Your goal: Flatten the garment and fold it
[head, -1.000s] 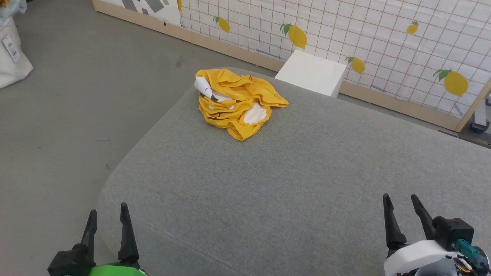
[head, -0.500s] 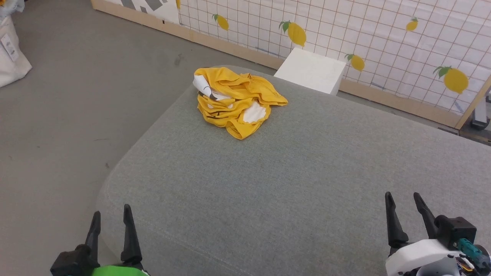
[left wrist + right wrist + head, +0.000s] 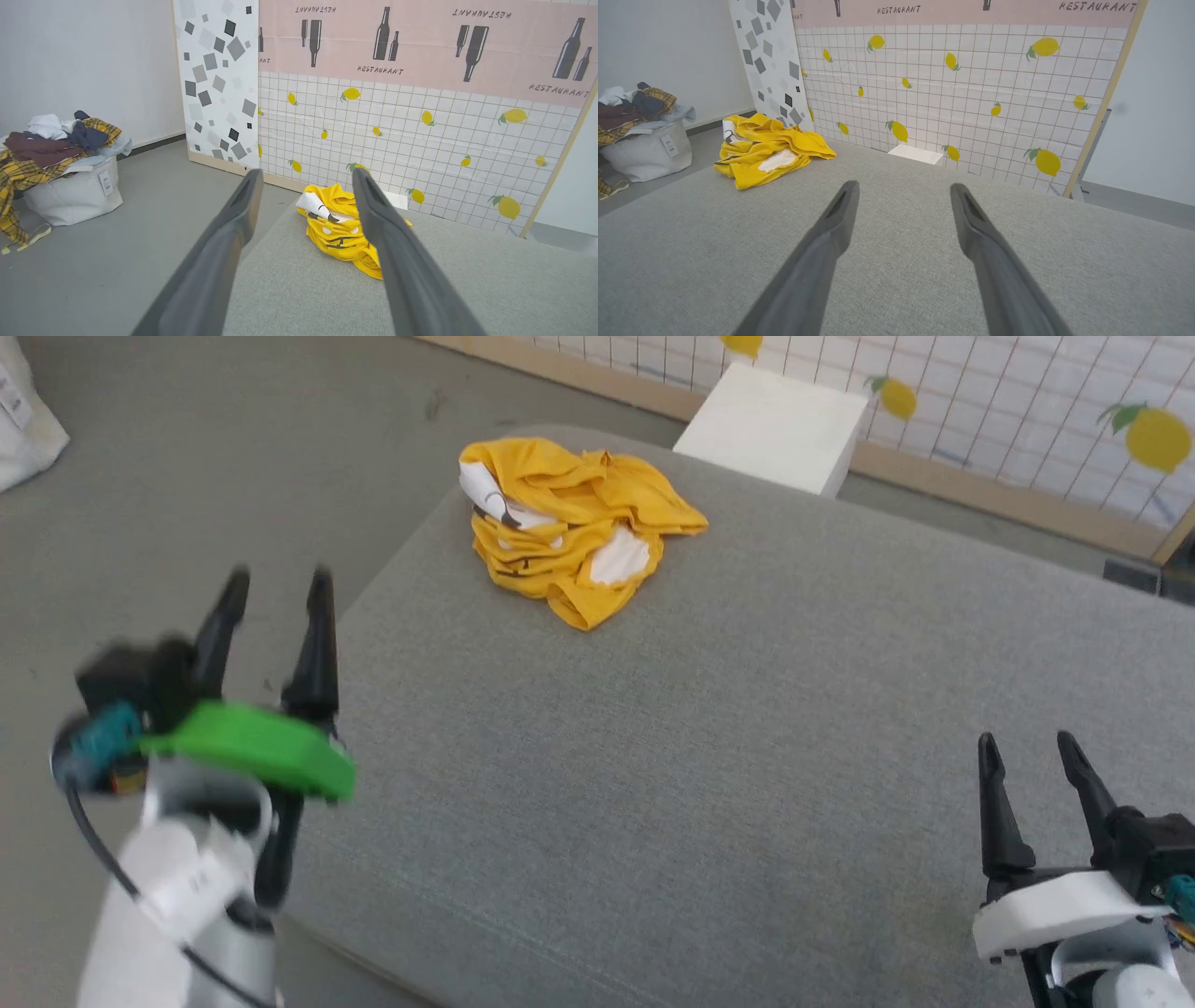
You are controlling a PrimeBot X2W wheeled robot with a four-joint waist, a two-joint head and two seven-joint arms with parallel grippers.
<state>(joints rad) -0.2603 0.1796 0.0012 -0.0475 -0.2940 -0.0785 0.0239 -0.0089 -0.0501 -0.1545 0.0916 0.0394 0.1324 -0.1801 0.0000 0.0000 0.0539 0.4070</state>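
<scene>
Head view: the garment (image 3: 579, 527) lies as a crumpled yellow heap on the grey padded surface (image 3: 747, 756), at the far left corner, close to the rounded edge. It is bunched and layered, not flat. White patches and a few black lines of the print show among the folds; one white flap sticks up on the heap's left side.

Left gripper (image 3: 279, 581) – at the left of the head view, over the surface's left edge where it meets the floor (image 3: 187, 476). The picture is blurred there. Its two dark fingers stand apart with nothing between them. In the left wrist view the heap sits beyond the fingers, and the right-hand finger covers part of it; there is no contact with the cloth.

Right gripper (image 3: 1025, 742) – at the lower right, over bare grey surface, well apart from the garment. Its fingers are spread and hold nothing. In the right wrist view the heap is off to the upper left.

Surroundings: a white box (image 3: 770, 425) stands just behind the surface's far edge, against a grid-patterned panel with lemon prints (image 3: 1027, 420). A white bin piled with mixed clothes (image 3: 70, 191) stands on the floor, off to the left.
</scene>
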